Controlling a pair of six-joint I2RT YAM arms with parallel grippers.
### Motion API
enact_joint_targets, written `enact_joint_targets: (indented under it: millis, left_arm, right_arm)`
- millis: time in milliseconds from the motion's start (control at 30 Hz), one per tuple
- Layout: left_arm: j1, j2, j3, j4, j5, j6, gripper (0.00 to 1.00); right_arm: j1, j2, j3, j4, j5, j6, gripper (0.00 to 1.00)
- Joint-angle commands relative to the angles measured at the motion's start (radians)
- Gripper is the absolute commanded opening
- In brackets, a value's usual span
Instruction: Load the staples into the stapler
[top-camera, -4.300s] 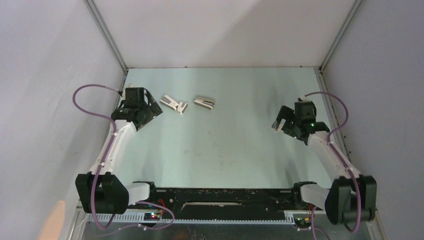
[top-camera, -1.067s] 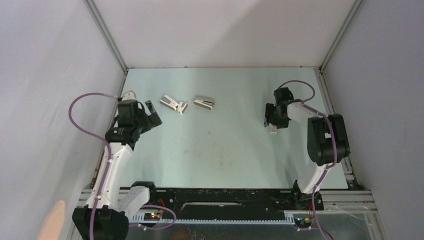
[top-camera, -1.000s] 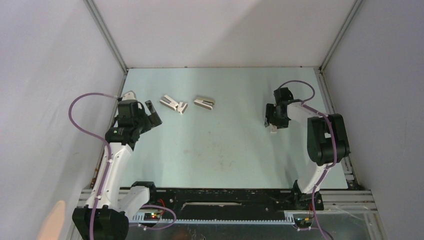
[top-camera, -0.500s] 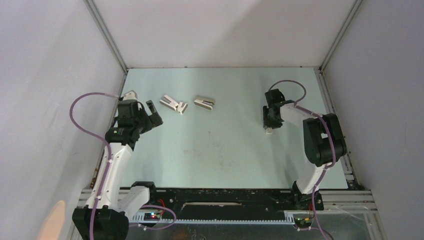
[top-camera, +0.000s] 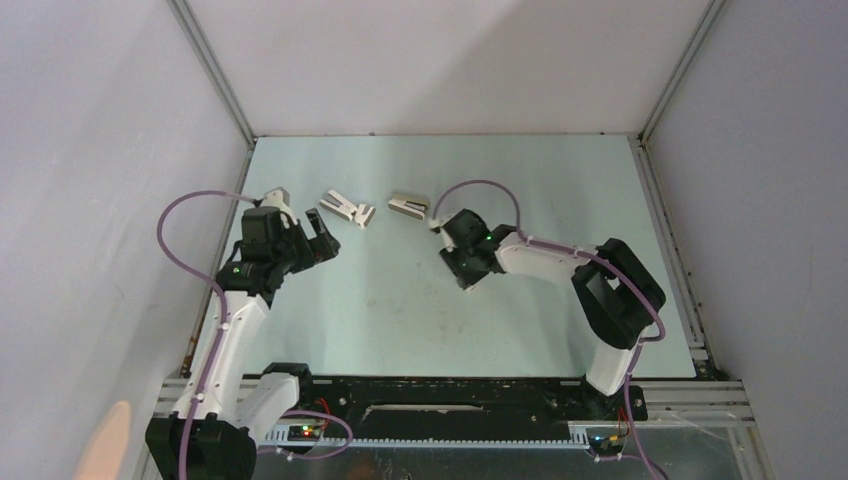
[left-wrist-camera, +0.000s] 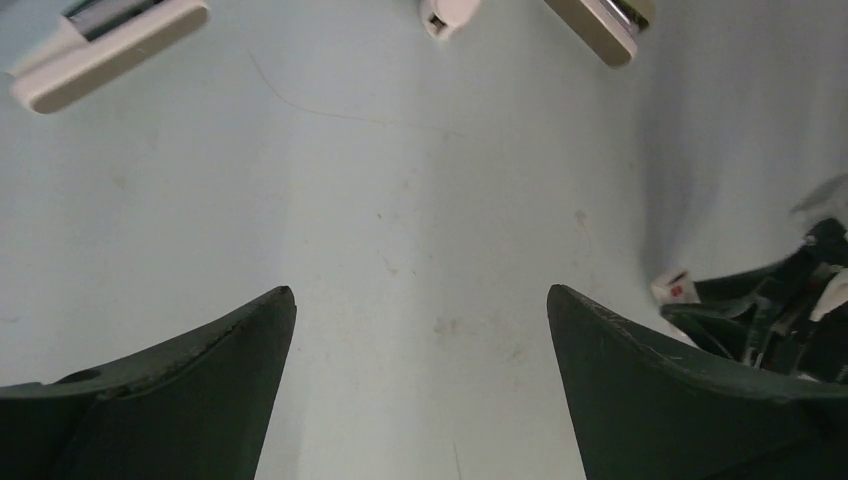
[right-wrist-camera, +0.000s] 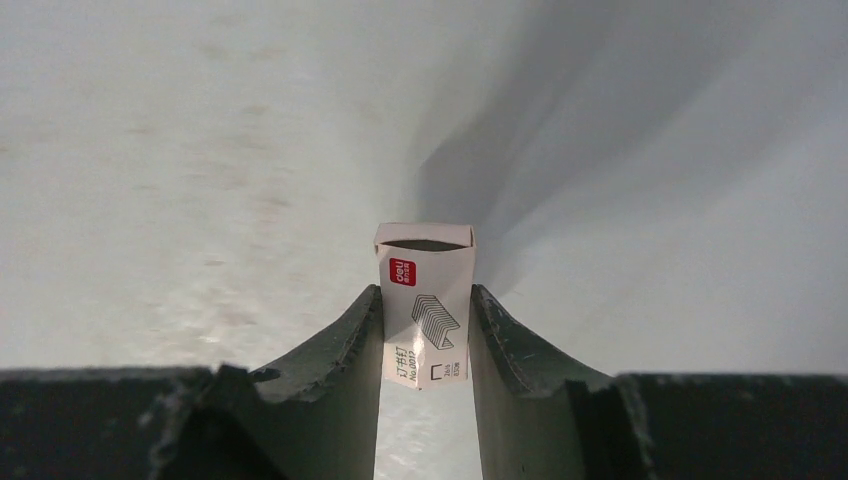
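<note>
The staples (right-wrist-camera: 425, 258) are a small white box with a red logo and a staple drawing, open at its far end. My right gripper (right-wrist-camera: 425, 292) is shut on its two long sides. In the top view this gripper (top-camera: 466, 280) is near the table's middle, its arm stretched in from the right. The left wrist view shows the box (left-wrist-camera: 672, 287) at the right edge, low over the table. My left gripper (left-wrist-camera: 420, 291) is open and holds nothing; it hangs at the left (top-camera: 322, 238). The stapler is the beige piece at the back of the table.
A white wedge-shaped piece (top-camera: 338, 205) with a small white stub (top-camera: 365, 215) beside it and a beige wedge-shaped piece (top-camera: 409, 205) lie at the back of the pale green table (top-camera: 400, 320). Metal rails and grey walls close in the left, right and far edges.
My right gripper shut on the staples box at the right side and carried it left to the table's middle. My left gripper shifted a little to the right and stayed open.
</note>
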Motion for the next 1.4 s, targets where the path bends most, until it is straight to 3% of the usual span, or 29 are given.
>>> enact_joint_targets:
  millis: [0, 200, 567, 933, 1167, 1367]
  left_arm:
    - [-0.053, -0.043, -0.026, 0.043, 0.066, -0.010, 1.00]
    - [-0.129, -0.068, -0.091, 0.083, 0.058, -0.063, 1.00]
    - [-0.252, -0.026, -0.135, 0.143, 0.041, -0.105, 1.00]
    - [-0.437, 0.089, -0.149, 0.264, 0.004, -0.129, 0.97]
    - [-0.575, 0.245, -0.126, 0.377, -0.048, -0.109, 0.95]
    - [-0.644, 0.392, -0.080, 0.503, 0.013, -0.168, 0.86]
  right_arm:
    - [0.109, 0.036, 0.078, 0.006, -0.009, -0.103, 0.33]
    - [0.178, 0.059, 0.085, 0.012, -0.012, -0.172, 0.40]
    - [0.183, 0.058, 0.070, -0.010, 0.088, -0.197, 0.55]
    - [0.076, -0.063, -0.018, 0.047, 0.042, -0.120, 0.58]
    - [-0.074, -0.224, -0.155, 0.148, -0.115, 0.063, 0.61]
    - [-0.162, -0.303, -0.243, 0.211, -0.208, 0.148, 0.63]
